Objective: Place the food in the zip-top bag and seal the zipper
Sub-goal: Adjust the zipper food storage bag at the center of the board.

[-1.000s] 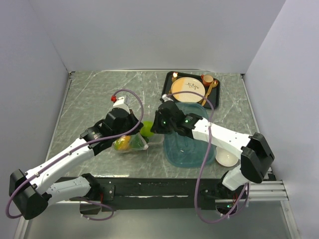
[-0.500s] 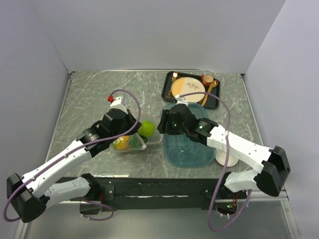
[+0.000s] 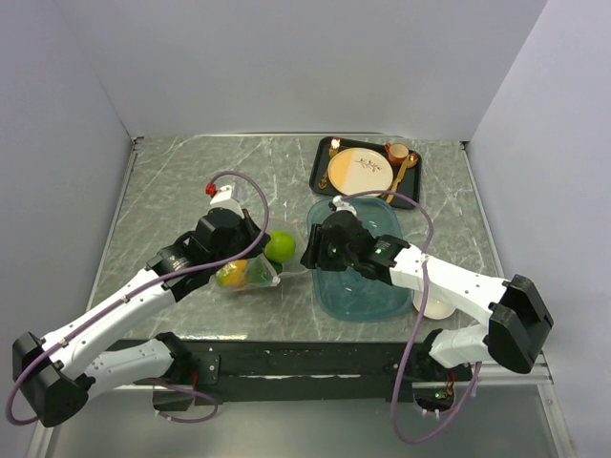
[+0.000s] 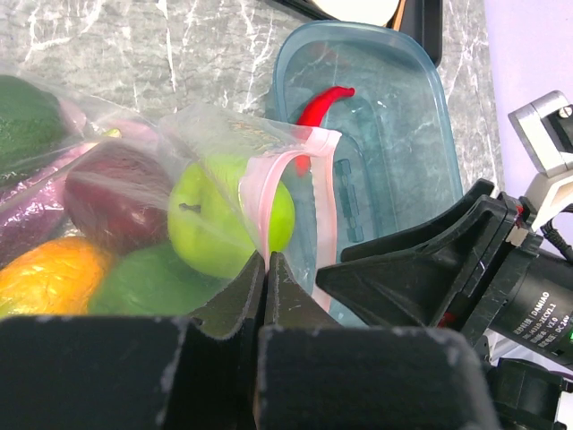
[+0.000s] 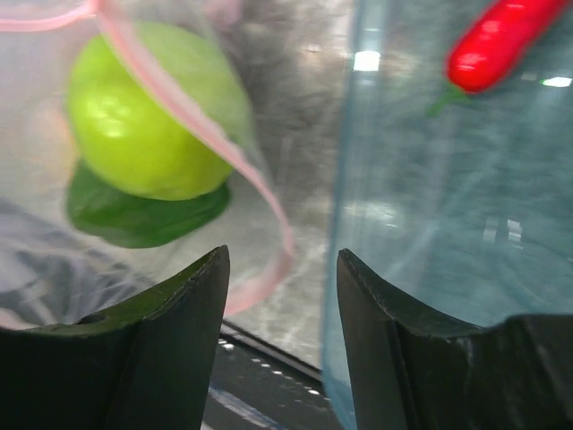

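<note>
Two robot arms meet at a clear zip-top bag [image 3: 250, 277] lying on a marbled grey table [image 3: 172, 191]. The left gripper [image 4: 266, 269] is clenched on the pale pink zipper [image 4: 315, 179], which runs down between its closed fingers. Inside the bag, a green apple [image 4: 219, 219] sits just behind the mouth, with a dark red piece [image 4: 112, 193] and an orange piece [image 4: 40, 273] deeper in. The right gripper [image 5: 282, 296] hovers just beside the bag's mouth, its fingers spread and grasping nothing. One red chilli [image 4: 324, 100] lies outside the bag in the teal tray [image 4: 421, 116] next to it. A black tray [image 3: 320, 167] holding a tan plate [image 3: 361, 170] stands behind.
</note>
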`<state>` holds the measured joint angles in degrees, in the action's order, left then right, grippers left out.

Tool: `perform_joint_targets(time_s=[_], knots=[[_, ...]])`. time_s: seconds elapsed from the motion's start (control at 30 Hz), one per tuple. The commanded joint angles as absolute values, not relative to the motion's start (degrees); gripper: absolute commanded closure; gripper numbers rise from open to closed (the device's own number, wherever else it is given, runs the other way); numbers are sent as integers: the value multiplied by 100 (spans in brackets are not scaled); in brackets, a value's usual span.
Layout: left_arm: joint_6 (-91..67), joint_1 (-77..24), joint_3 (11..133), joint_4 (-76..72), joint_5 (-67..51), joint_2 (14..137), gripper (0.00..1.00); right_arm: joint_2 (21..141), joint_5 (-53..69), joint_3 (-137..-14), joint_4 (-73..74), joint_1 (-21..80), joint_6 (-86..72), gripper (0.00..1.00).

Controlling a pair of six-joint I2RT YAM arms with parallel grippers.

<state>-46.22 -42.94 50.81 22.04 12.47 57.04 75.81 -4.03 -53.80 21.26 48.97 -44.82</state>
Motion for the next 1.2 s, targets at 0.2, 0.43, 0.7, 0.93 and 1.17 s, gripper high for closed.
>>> perform_joint_targets(time_s=[0.2,0.43,0.7,0.93,1.17], knots=[[-4649,-4298,5212,2092,1432,5502,99,7989,-18,-5660,1468,4904,-4649,55],[-4649,-4298,5194,2223,1608,5414,98,7744,-27,-5739,1451,4904,-4414,90],[-4439,-4298,5966,3093,2679,5072,98,8191,799,-7319,1687,4948,-3736,100],[-4386,-4298,6644,3691,3770,4308,96,8672,791,-8373,2071,5080,-3305,97],[-4140,-4298,6891,3946,4430,3797,94,8789,1010,-8183,1890,5150,-3392,94]])
